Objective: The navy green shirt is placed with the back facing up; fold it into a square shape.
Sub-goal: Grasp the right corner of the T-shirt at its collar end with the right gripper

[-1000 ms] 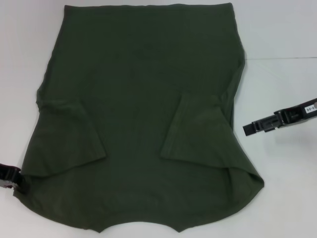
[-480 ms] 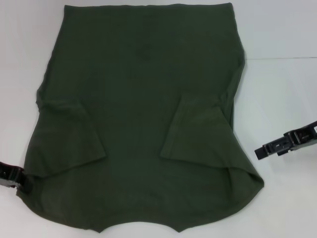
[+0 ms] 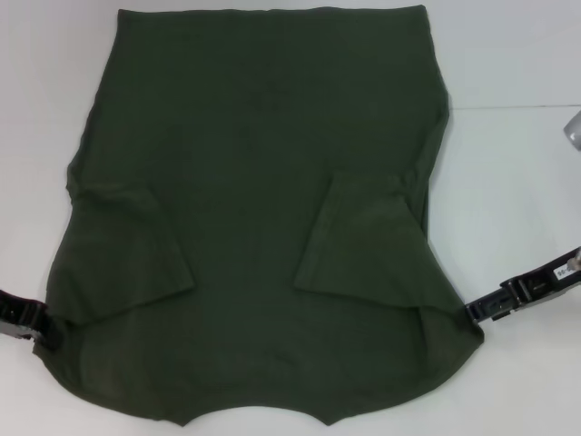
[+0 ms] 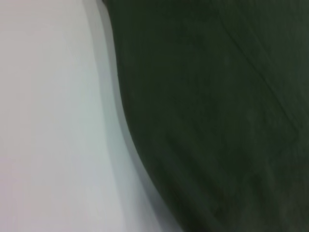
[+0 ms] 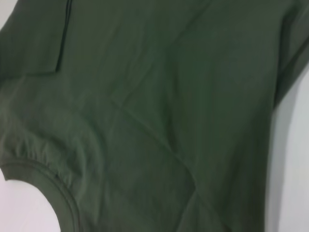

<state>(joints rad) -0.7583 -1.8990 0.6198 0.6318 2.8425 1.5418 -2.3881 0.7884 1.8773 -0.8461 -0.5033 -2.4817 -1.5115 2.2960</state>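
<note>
The navy green shirt (image 3: 254, 182) lies flat on the white table (image 3: 517, 182), neckline toward the near edge. Both short sleeves, one (image 3: 136, 245) on the left and one (image 3: 363, 245) on the right, are folded inward onto the body. My left gripper (image 3: 41, 329) is low at the shirt's near left corner, touching the cloth edge. My right gripper (image 3: 472, 312) reaches the shirt's near right corner. In the left wrist view the shirt (image 4: 217, 121) covers most of the picture beside bare table. The right wrist view is almost all shirt (image 5: 159, 111), with the ribbed neckline (image 5: 53, 183).
White table surface (image 3: 36, 109) surrounds the shirt on both sides. A grey object (image 3: 573, 130) pokes in at the right edge. A faint seam line (image 3: 517, 107) crosses the table on the right.
My right gripper has come down and inward from beside the right sleeve to the shirt's near right corner. The left gripper has slid slightly inward at the left corner. The shirt lies unchanged except for its near left corner, which has shifted slightly inward.
</note>
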